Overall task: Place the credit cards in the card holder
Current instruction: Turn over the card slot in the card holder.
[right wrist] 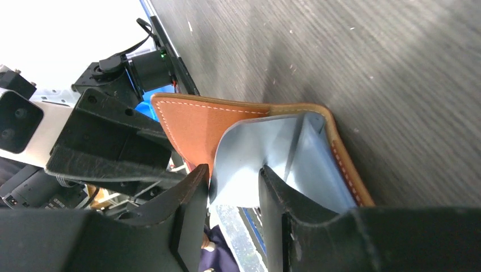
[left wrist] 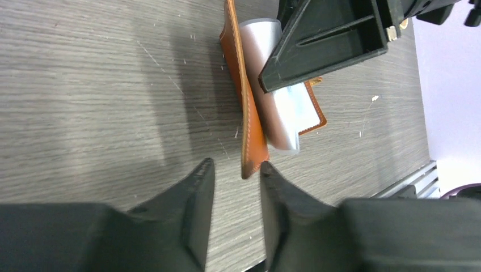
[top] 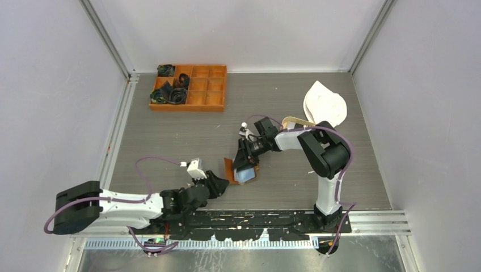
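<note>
Currently, card holder [top: 228, 169]: open on the table [top: 170, 141], one flap lying flat, the other raised.
grey-blue credit card [right wrist: 249, 147]: partway inside the card holder, beside its raised flap.
right gripper [right wrist: 232, 170]: over the card holder's flat half, part open around the card.
left gripper [left wrist: 235, 165]: at the raised flap's end, jaws narrowly apart, holding nothing.

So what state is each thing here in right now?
card holder: open, one flap raised.
grey-blue card: between the flaps, bowed.
left gripper: open, at the flap's edge.
right gripper: part open around the card.
orange box: partly filled.
</note>
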{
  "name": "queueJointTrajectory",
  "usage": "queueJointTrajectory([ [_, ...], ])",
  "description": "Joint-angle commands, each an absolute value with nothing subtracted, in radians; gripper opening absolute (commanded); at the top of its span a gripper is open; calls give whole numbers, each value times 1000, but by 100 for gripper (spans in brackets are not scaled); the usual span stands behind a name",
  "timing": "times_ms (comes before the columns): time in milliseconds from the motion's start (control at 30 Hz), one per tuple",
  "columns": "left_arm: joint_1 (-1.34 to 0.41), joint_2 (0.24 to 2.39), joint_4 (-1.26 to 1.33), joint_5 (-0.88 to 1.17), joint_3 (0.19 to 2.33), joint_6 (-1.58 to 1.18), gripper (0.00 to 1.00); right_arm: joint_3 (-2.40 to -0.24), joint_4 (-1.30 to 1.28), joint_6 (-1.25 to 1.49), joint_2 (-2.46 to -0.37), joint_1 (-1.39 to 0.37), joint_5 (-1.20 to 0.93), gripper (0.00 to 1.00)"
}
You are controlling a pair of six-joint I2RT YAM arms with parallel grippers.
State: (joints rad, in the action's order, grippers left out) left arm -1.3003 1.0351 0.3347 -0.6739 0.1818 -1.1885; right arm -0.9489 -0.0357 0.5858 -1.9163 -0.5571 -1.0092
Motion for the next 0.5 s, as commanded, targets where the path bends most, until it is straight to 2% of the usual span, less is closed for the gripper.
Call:
queueJointTrajectory([
  [0,-1299,950,256,-654,162,-1159,45,-966,51,646,-1930,-563,-1042,43],
  [133,-1300,881,284,-609,137,-1078,65,-963,67,661,-1932,-568,-1045,44],
  [233,-1299,855,300,-589,141,-1006,74,-962,85,680,-1945,-569,-1050,45],
  [467,-1294,958,326,-546,206,-923,80,-962,142,740,-1976,-573,-1068,46],
])
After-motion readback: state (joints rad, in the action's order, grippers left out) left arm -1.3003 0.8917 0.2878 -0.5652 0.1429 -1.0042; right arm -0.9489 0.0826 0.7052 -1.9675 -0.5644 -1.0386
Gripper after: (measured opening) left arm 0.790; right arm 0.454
